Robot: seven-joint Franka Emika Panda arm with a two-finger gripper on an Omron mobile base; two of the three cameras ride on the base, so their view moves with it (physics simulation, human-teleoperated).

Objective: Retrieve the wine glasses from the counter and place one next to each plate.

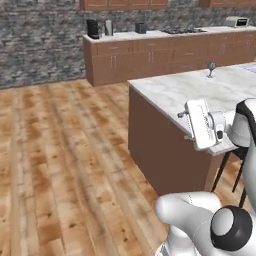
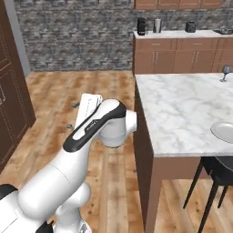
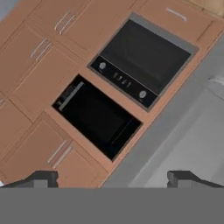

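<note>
Glossy white rounded arm (image 2: 54, 182) segments, black joint caps, flat white hand, small dark gripper (image 3: 112, 178) tips

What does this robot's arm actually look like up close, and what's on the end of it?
The arm is a chain of smooth, glossy white rounded shells with dark grey to black bands and caps at the joints. It ends in a flat white boxy hand. The two-finger gripper has two small, dark, blocky finger tips. No loose cables show.
</note>
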